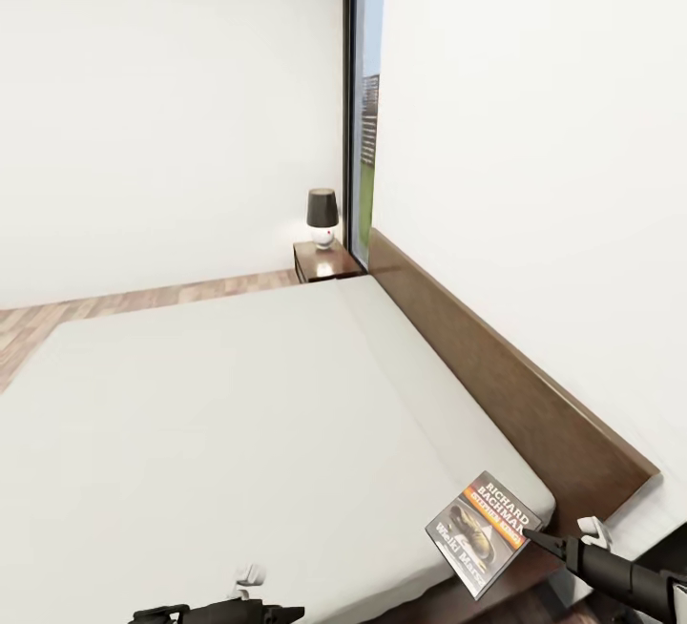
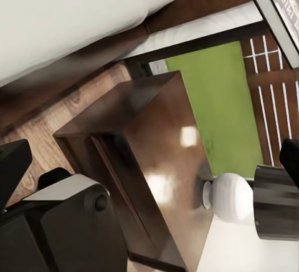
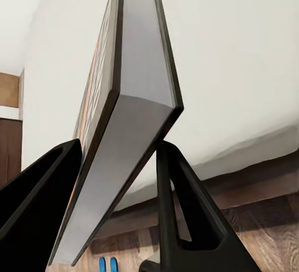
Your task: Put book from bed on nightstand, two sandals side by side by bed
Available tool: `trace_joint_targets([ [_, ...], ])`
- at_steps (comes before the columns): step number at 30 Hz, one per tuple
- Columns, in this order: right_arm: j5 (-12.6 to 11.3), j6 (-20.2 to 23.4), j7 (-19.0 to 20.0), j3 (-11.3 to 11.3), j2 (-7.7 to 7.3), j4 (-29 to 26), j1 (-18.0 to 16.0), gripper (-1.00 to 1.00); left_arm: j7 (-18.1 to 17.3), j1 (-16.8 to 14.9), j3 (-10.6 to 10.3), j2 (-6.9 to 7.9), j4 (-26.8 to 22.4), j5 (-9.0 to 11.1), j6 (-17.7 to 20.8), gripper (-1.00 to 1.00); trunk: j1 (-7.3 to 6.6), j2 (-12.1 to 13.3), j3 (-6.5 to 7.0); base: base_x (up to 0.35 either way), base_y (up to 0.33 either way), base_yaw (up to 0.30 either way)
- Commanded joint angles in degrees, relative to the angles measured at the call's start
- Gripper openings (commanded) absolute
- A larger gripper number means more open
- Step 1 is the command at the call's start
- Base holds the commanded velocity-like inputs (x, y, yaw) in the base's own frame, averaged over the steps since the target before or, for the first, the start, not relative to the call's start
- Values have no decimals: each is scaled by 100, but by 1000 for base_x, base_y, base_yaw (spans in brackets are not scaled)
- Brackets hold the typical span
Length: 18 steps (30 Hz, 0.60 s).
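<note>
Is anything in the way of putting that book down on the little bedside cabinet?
Partly. The right gripper holds the book. In the left wrist view a lamp stands at one end of the nightstand; the rest of the glossy top looks free.

Right gripper [image 3: 118, 178] has its jaws clamped on the book [image 1: 485, 530]; left arm [image 1: 219, 613] low.

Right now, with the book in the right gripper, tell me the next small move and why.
Probably carry the book sideways off the bed toward the near nightstand and lower it there. The right gripper is shut on the book, held tilted above the mattress corner. The left wrist view shows that nightstand's glossy top bare beside the lamp, so there looks to be room.
</note>
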Motion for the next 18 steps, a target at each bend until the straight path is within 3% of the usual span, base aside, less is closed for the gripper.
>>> trace_joint_targets([
  [1,-60,60,31,45,0,16,-10,-100,-15,-4,-31,3,-3,52,60,100,4,-12,-3,0,0,0],
  [18,-69,60,31,44,3,16,-10,-100,-17,-4,-31,3,-2,52,60,100,4,-12,154,0,0,0],
])
